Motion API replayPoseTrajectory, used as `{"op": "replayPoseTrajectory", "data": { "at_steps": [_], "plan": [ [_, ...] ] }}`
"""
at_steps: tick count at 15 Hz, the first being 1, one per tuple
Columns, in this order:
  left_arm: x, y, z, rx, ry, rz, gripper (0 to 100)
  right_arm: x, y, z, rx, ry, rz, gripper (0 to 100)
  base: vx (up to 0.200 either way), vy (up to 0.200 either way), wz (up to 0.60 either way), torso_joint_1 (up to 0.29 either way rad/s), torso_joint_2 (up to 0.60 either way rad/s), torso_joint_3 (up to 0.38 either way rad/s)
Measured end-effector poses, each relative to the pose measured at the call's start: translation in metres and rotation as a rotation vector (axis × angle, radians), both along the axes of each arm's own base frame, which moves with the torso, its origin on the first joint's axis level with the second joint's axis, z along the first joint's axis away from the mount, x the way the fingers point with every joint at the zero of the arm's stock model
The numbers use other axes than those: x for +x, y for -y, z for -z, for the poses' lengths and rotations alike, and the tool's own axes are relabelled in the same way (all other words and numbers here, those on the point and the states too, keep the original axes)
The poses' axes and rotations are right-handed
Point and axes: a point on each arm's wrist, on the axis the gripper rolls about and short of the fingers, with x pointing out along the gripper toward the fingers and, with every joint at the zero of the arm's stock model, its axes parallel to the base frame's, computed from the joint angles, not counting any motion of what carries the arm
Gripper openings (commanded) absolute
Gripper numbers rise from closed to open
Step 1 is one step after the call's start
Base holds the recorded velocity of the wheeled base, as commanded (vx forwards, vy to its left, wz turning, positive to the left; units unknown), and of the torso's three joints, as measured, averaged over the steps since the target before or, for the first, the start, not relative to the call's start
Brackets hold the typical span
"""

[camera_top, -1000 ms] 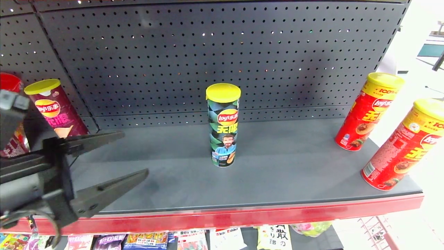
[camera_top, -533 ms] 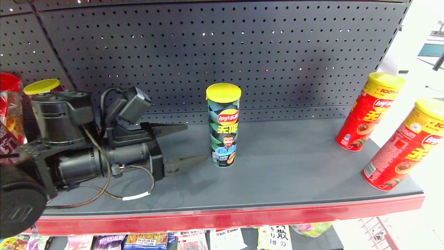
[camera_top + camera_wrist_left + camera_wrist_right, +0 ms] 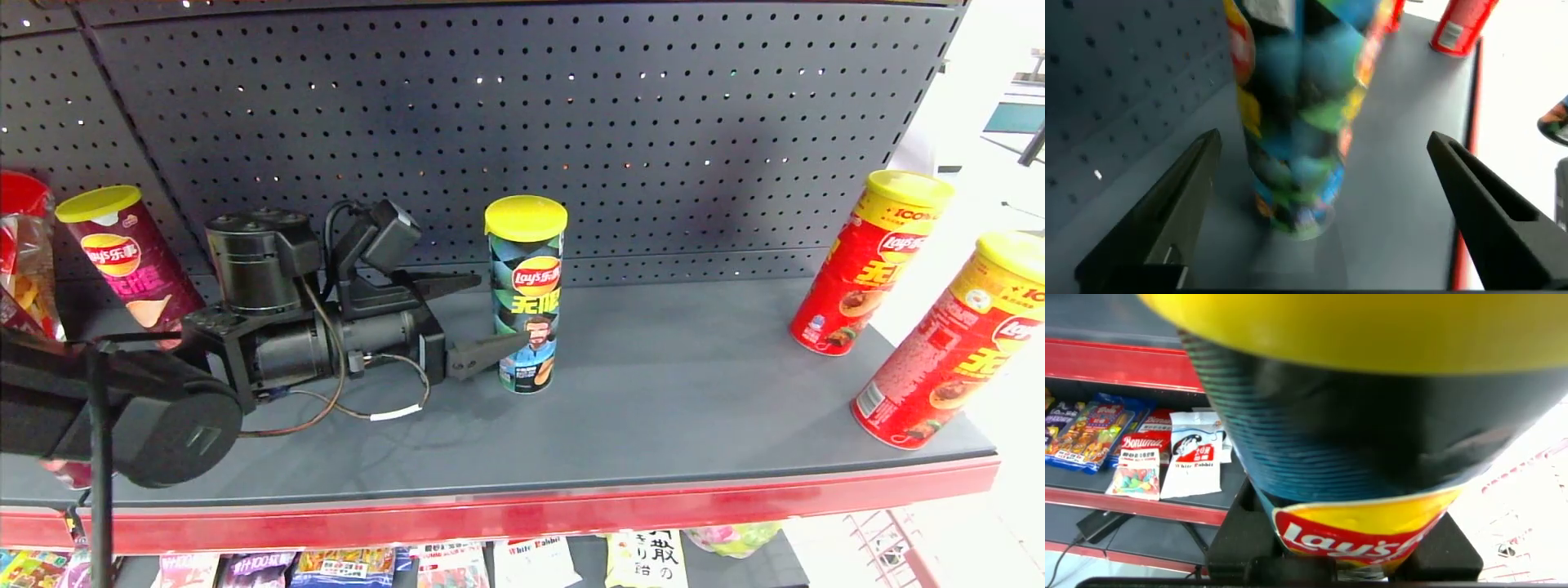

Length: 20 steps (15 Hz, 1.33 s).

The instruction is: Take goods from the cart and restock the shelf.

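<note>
A green chip can (image 3: 526, 302) with a yellow lid stands upright in the middle of the grey shelf (image 3: 653, 392). My left gripper (image 3: 496, 310) lies level just left of it and is open. One finger points behind the can and the other reaches its front. In the left wrist view the green can (image 3: 1298, 122) stands between the spread fingers (image 3: 1167, 220) of the left gripper (image 3: 1323, 139). My right gripper (image 3: 1343, 547) is shut on a dark blue chip can (image 3: 1372, 441) with a yellow lid, seen close in the right wrist view.
A purple can (image 3: 131, 257) and a red bag (image 3: 24, 245) stand at the shelf's left. Two red cans (image 3: 869, 261) (image 3: 951, 339) stand at the right end. The pegboard wall (image 3: 522, 122) closes the back. Snack packets (image 3: 457, 563) lie on the shelf below.
My left arm has swung in from the left edge across the shelf to the green can, still open. The cans have not moved.
</note>
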Motion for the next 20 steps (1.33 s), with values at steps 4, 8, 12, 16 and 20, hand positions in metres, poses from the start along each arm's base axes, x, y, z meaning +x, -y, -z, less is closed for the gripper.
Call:
{"op": "replayPoseTrajectory", "data": {
  "at_steps": [4,8,12,16,20],
  "plan": [
    [0.011,0.010,0.001,-0.005,0.010,0.012,100,0.000,0.000,0.000,0.000,0.000,0.000,0,0.000,0.000,0.00,0.000,0.00,0.000],
    [0.012,0.023,0.002,-0.015,0.031,0.040,100,0.000,0.000,0.000,0.000,0.000,0.000,0,0.000,0.000,0.00,0.000,0.00,0.000],
    [0.018,0.028,0.008,-0.023,0.049,0.041,100,0.000,0.000,0.000,-0.001,0.000,0.008,0,0.000,0.000,0.00,0.000,0.00,0.000],
    [0.022,0.031,0.009,-0.025,0.055,0.042,100,0.000,0.000,0.000,-0.001,0.002,0.013,0,0.000,0.000,0.00,0.000,0.00,0.000],
    [0.025,0.037,0.010,-0.023,0.065,0.054,100,0.000,0.000,0.000,-0.001,0.001,0.013,0,0.000,0.000,0.00,0.000,0.00,0.000]
  ]
}}
